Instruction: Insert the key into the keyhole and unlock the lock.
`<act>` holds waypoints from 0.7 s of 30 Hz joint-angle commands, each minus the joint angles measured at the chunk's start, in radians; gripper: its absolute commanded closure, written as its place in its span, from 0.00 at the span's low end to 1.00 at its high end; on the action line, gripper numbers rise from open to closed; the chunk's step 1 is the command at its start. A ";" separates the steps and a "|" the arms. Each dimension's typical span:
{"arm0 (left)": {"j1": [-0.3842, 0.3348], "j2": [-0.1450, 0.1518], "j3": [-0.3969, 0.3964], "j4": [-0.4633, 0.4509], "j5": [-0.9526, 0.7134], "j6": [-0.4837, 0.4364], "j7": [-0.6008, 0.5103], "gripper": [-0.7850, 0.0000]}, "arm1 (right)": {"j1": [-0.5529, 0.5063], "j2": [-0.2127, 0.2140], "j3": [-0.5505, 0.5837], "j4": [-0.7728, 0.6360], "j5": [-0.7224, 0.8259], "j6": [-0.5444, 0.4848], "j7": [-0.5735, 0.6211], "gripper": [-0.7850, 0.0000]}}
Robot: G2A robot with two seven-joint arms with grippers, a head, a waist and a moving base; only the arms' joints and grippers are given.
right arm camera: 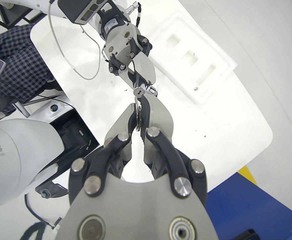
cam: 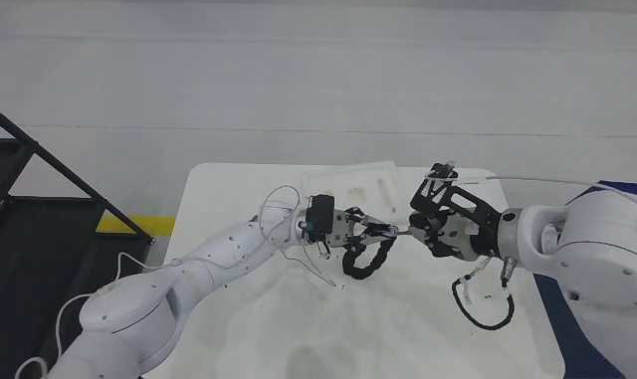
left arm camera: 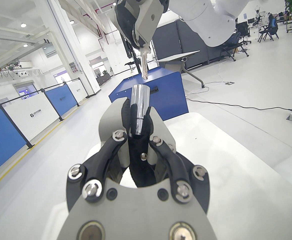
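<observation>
White counter [cam: 398,319] lies below both arms. Left pincer [left arm camera: 136,109] is closed on the chrome lock [left arm camera: 140,98], held above the counter. Right pincer [right arm camera: 138,116] is closed on the key [left arm camera: 144,66], whose tip sits just beside the lock's free end.

White table [cam: 398,324] with foam tray [cam: 360,183]

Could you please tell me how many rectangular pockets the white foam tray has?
3 pockets, in a row in the tray: one nearest the left gripper, one midway, one at the other end. The gripper may hide more.
</observation>
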 commanded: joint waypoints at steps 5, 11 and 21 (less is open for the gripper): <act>0.001 -0.012 0.001 0.026 -0.003 0.011 0.011 1.00 | -0.004 0.003 -0.010 -0.014 -0.046 0.018 -0.022 1.00; 0.007 -0.017 0.001 0.037 -0.013 0.020 0.020 1.00 | -0.009 0.006 -0.020 -0.018 -0.079 0.025 -0.021 1.00; 0.004 -0.021 0.001 0.048 -0.017 0.020 0.020 1.00 | -0.006 0.010 -0.033 -0.014 -0.085 0.034 -0.029 1.00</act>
